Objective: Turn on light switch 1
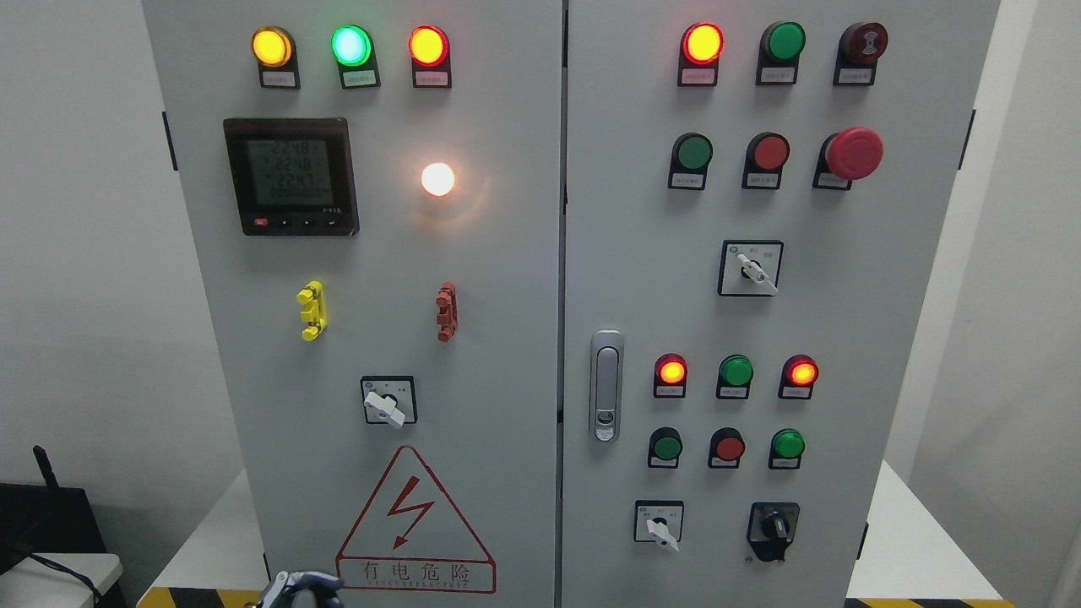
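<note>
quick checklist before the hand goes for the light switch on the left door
1. Hand in view: only a bit of a robot hand shows at the bottom edge, left of middle. Its side: cannot tell.
2. Finger state: cannot tell, too little visible.
3. White bulb on the left door already glows: not ok if it should be off.
4. Which control is switch 1: the rotary selector is a candidate; its label is unreadable: cannot tell.
5. Path up to the selector: only the warning triangle lies between: ok.
6. Cabinet doors closed, latch flush: ok.
</note>
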Controlling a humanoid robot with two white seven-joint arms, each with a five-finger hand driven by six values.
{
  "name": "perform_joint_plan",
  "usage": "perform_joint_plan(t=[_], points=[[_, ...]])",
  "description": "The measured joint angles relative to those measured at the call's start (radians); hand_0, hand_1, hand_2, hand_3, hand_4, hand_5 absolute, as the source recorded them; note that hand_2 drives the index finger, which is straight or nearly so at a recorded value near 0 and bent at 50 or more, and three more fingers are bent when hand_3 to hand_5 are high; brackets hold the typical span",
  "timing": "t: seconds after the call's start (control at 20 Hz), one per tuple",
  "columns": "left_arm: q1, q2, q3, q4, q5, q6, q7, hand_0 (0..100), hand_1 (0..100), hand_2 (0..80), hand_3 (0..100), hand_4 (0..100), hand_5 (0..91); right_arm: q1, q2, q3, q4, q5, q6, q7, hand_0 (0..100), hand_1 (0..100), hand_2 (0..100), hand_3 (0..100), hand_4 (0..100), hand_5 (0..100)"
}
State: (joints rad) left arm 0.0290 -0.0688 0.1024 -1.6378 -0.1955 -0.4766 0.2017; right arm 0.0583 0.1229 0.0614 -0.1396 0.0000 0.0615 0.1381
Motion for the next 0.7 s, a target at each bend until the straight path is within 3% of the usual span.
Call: perform_joint_plan(t=[0.2, 0.45, 0.7], points=[[0.073, 0.007, 0.137, 0.111, 0.042, -0.078, -0.060, 15, 0, 18.0, 45, 50, 27.1, 0.000, 0.000, 0.000, 0.000, 0.000, 0.000, 0.000, 12, 39, 0, 0, 0, 0], [0.157, 0.023, 0.292, 0.272, 0.081, -0.119, -0.122, 14, 0, 16.8, 40, 45, 20.6, 0.000, 0.000, 0.000, 0.000, 0.000, 0.000, 0.000, 12, 39, 0, 0, 0, 0], [0.203, 0.039, 0.427, 0.467, 0.098, -0.133, -0.148, 15, 0, 6.5, 27, 37, 16.4, 0.000, 0.000, 0.000, 0.000, 0.000, 0.000, 0.000, 12, 39, 0, 0, 0, 0]])
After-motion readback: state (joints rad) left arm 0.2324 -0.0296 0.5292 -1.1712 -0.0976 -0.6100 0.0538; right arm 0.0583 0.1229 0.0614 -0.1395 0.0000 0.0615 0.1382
